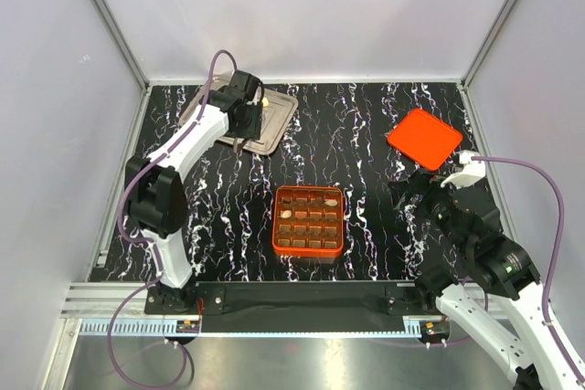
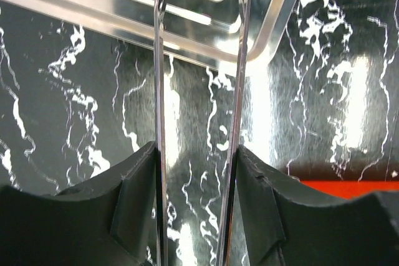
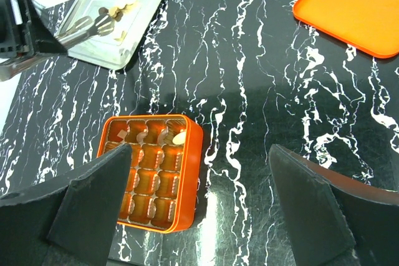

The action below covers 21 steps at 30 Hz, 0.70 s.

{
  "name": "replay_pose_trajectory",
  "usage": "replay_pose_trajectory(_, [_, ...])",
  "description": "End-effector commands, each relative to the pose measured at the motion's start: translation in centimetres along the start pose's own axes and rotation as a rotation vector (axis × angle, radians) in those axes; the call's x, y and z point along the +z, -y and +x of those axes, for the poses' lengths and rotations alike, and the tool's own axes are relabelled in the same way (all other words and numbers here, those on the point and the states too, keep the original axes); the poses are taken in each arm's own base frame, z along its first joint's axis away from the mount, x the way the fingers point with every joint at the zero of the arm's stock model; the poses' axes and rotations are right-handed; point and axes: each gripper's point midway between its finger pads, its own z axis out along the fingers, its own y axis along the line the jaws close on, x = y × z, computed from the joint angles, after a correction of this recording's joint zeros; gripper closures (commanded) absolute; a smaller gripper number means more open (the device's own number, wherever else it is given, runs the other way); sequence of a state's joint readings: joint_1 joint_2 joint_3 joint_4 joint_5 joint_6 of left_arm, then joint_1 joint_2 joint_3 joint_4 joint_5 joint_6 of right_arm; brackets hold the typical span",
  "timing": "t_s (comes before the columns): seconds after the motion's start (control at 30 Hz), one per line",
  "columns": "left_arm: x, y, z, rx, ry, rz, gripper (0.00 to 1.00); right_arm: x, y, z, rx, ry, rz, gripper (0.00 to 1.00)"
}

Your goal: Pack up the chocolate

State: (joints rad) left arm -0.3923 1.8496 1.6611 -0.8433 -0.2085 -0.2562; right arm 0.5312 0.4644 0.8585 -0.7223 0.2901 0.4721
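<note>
Cream-white chocolate pieces (image 3: 122, 8) lie in a silver tray (image 1: 274, 125) at the back left. An orange box (image 1: 308, 246) with brown grid cells sits mid-table. A cream piece (image 3: 179, 136) lies in its far row, and one more (image 1: 289, 215) lies in the row nearer me. My left gripper (image 1: 239, 125) holds metal tweezers (image 2: 161, 60). Their arms stand apart, with the tips by the tray's near rim (image 2: 93, 10). My right gripper (image 1: 411, 191) is open and empty above the table, right of the box (image 3: 187, 172).
The orange lid (image 1: 423, 137) lies flat at the back right and also shows in the right wrist view (image 3: 355, 4). White walls with metal posts enclose the black marbled table. The left arm's links rise along the table's left side.
</note>
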Motion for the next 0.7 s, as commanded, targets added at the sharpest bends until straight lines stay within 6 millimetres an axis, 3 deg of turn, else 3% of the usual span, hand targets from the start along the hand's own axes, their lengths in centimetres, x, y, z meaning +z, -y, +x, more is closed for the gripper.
replay_pose_trajectory(0.0, [1.2, 0.7, -2.3, -0.003, 0.076, 0.067, 0.45, 0.0, -1.2, -1.0, 0.028, 0.03, -0.048, 0.0])
replay_pose_trajectory(0.33, [4.6, 0.3, -0.8, -0.006, 0.004, 0.056, 0.48, 0.4, -1.1, -1.2, 0.005, 0.038, -0.038, 0.0])
replay_pose_trajectory(0.67, [4.8, 0.3, -0.6, 0.0, -0.017, 0.069, 0.55, 0.7, -1.1, -1.1, 0.007, 0.035, -0.034, 0.0])
